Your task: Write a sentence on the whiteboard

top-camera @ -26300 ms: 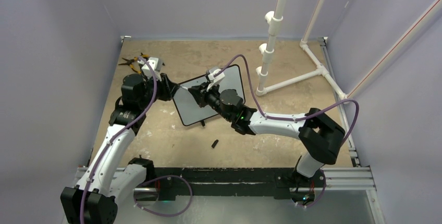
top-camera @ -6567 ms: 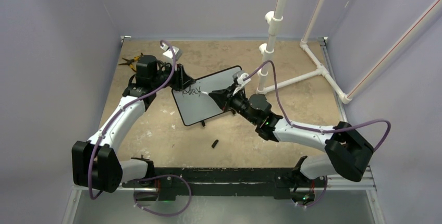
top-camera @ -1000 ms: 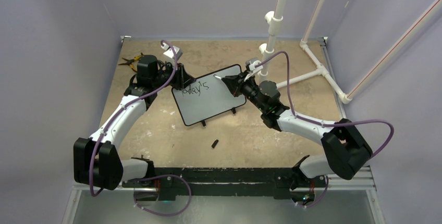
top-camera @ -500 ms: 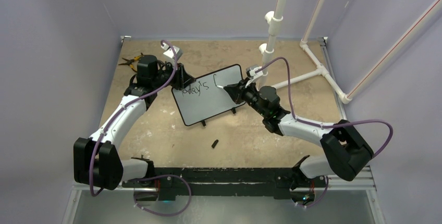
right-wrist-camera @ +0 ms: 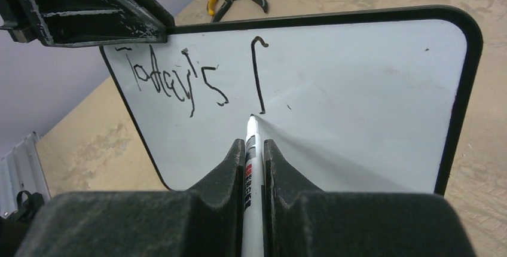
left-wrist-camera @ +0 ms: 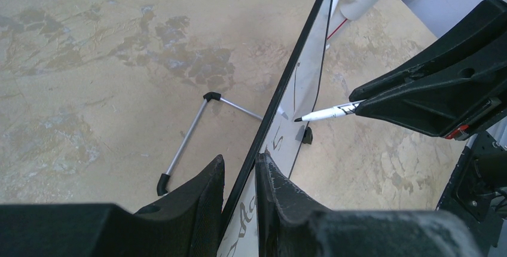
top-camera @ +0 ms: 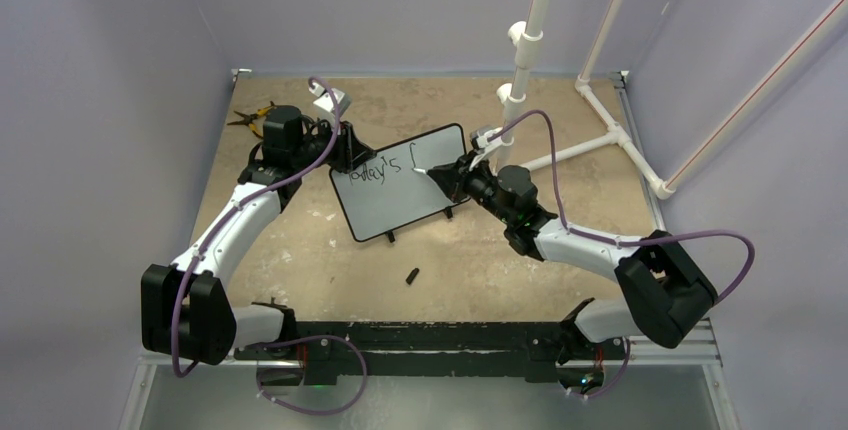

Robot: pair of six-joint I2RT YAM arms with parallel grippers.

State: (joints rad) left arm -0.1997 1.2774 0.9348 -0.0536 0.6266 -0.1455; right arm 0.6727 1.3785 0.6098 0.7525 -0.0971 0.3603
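The left gripper is almost closed, pinching the top left corner of the whiteboard and steadying it where it stands propped. The right gripper is clamped on a white marker, whose tip touches the board just ahead of its fingers. Above and left of that tip, the sentence reads only "Today's", followed by one hooked downstroke of a new letter. I judge most of the words remain unwritten. The marker's red and black label is too small to read.

whiteboard edge-on between jaws, marker tip touching
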